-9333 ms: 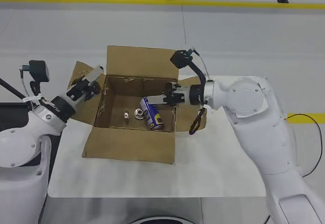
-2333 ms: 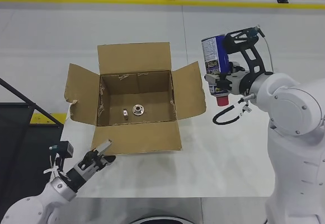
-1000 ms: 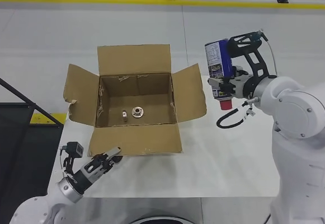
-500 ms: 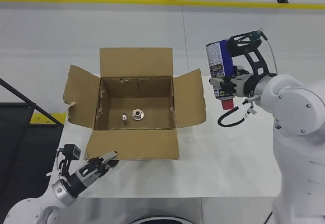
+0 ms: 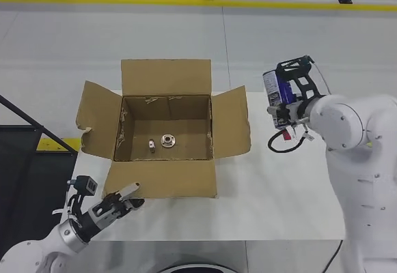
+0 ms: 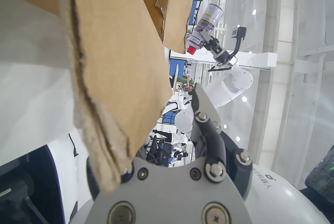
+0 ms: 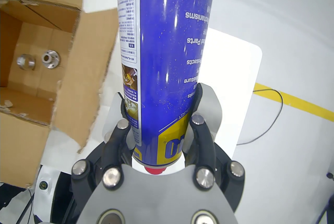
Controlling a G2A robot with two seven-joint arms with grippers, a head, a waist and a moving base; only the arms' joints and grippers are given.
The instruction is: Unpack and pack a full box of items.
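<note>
Two metal fittings, a flanged one (image 5: 167, 141) and a smaller one (image 5: 152, 144), remained on the floor of the cardboard box (image 5: 164, 179). The spray can (image 5: 278, 92) had left it. Some seconds before, it lay inside the box under the open right gripper (image 5: 283, 109). At this moment it was held above the table (image 5: 273, 205), to the right of the box and well clear of it. Over the last half second it had come down and drawn in toward the right arm. The jaws were closed around the can near its red cap, with its base pointing away from the wrist.

The left gripper (image 5: 123, 201) had given up the left flap it attended to earlier. It was now at the near left corner of the table, just beside the front flap. Its jaws stood apart and gripped nothing, although that flap hid one finger in the left wrist view.

Unpacking was judged to be part done, with the can still to be set down and both fittings still to be lifted.

The right flap (image 5: 231, 126) stood raised between the can and the box opening and would obstruct a low return. A cable (image 7: 271, 115) lay on the floor beyond the table.
</note>
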